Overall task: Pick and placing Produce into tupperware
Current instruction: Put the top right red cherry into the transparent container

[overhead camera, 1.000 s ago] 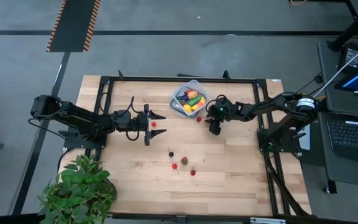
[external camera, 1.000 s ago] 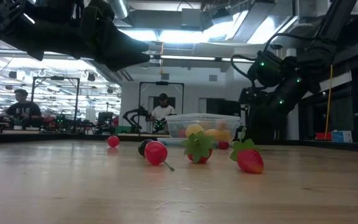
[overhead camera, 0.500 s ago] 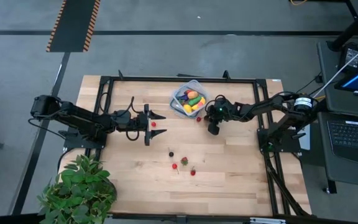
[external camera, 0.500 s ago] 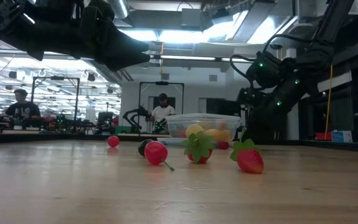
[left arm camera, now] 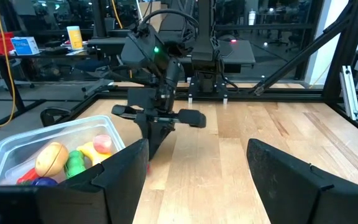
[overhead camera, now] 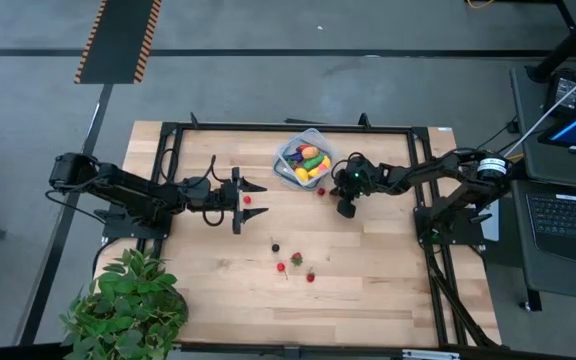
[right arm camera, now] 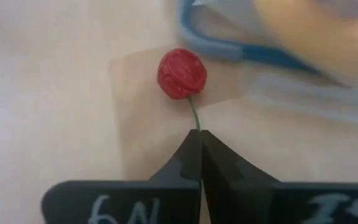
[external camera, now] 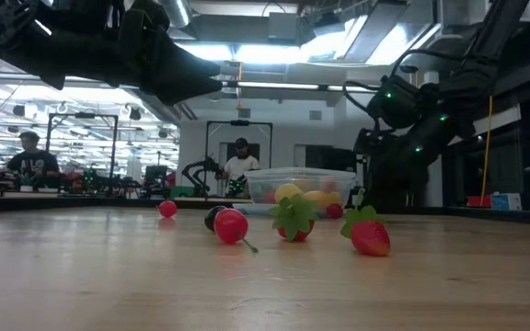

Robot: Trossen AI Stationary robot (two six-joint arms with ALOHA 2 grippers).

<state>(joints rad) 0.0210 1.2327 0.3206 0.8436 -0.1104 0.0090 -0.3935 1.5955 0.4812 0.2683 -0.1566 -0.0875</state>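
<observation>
**Beside the tupperware, a cherry caught by its stem**

At the table's twelve o'clock edge, we see the tupperware (overhead camera: 304,158) already holding several pieces of produce. Just off its five o'clock corner, the right gripper (right arm camera: 199,142) has its jaws pinched shut on the thin stem of a red cherry (right arm camera: 182,73) resting on the wood. Over at nine o'clock, the left gripper (overhead camera: 245,188) waits with jaws wide near one red berry (overhead camera: 247,199). We judge the job past halfway: four small pieces (overhead camera: 296,259) remain loose toward six o'clock.

Bright overhead ceiling glare; soft, blurred right wrist close-up.
</observation>
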